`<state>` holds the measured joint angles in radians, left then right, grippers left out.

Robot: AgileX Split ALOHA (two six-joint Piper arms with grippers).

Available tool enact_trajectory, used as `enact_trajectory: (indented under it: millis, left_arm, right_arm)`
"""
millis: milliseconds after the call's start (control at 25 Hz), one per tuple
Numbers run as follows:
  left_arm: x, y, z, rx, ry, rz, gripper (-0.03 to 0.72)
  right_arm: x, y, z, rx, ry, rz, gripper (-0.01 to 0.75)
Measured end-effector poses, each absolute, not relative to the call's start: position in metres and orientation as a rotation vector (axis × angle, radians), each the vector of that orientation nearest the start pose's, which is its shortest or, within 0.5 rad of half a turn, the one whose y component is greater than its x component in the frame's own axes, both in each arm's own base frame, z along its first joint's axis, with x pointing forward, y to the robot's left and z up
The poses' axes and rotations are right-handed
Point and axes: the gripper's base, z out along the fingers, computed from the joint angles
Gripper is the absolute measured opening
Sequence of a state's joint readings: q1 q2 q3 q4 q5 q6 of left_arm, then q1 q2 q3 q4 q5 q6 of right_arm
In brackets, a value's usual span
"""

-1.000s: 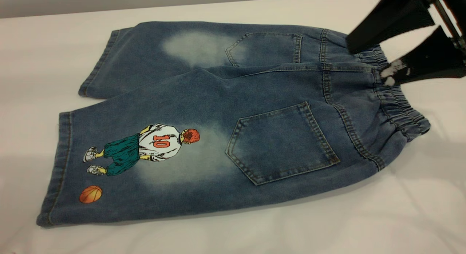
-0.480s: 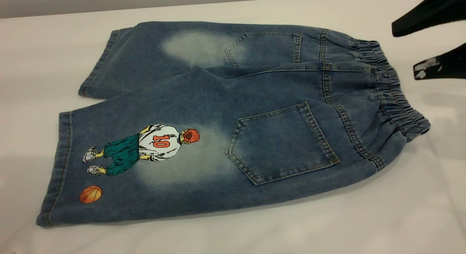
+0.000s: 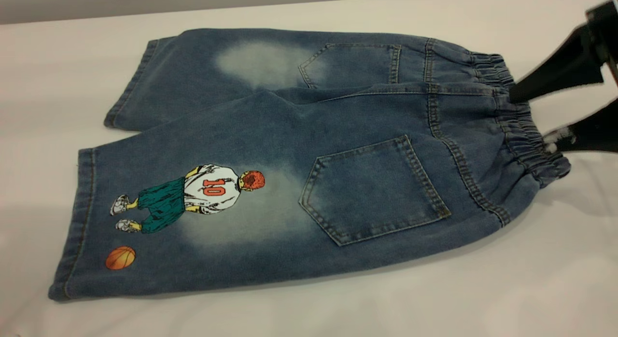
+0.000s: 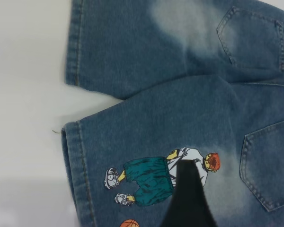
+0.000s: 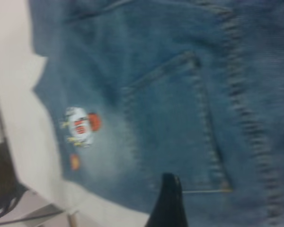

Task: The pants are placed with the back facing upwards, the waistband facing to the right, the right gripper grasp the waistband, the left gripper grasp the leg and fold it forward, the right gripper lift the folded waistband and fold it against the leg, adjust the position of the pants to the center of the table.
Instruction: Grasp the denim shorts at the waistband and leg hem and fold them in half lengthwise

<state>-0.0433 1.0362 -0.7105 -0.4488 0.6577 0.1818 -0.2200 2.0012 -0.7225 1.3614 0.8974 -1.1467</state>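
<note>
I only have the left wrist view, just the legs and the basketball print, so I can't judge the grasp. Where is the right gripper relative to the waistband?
Observer: The right gripper is at the waistband end of the pants, pointing in at the elastic.
Operator: Has it closed on the fabric?
Observer: No. The jaws stand apart, one fingertip at the elastic's middle, the other toward its near end.
Operator: Is the waistband lifted or folded yet?
Observer: Neither. It lies flat and unfolded on the table.
</note>
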Motion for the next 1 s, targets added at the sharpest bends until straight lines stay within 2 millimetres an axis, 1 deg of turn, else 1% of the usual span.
enact_trajectory:
  millis: [160, 280, 400, 560, 600, 800, 1000]
  left_arm:
    - [0.195, -0.032, 0.282, -0.046, 2.415, -0.425, 0.477]
    - [0.196, -0.032, 0.282, -0.047, 2.414, -0.425, 0.477]
    - [0.196, -0.032, 0.282, -0.047, 2.414, -0.425, 0.477]
    - [0.196, -0.032, 0.282, -0.047, 2.414, -0.425, 0.477]
    - [0.196, -0.032, 0.282, -0.047, 2.414, -0.425, 0.477]
    - [0.196, -0.032, 0.282, -0.047, 2.413, -0.425, 0.477]
    - [0.196, -0.032, 0.282, -0.047, 2.413, -0.425, 0.477]
  right_arm:
    - [0.284, 0.002, 0.074, 0.402, 2.717, 1.124, 0.528]
    - [0.284, -0.001, 0.072, 0.420, 2.732, 1.070, 0.528]
    - [0.285, -0.013, 0.069, 0.494, 2.735, 0.986, 0.528]
    - [0.283, -0.028, 0.069, 0.576, 2.706, 0.982, 0.528]
    - [0.283, -0.029, 0.069, 0.582, 2.700, 0.995, 0.528]
    - [0.282, -0.026, 0.069, 0.563, 2.707, 1.037, 0.528]
    - [0.278, -0.024, 0.052, 0.585, 2.750, 1.082, 0.528]
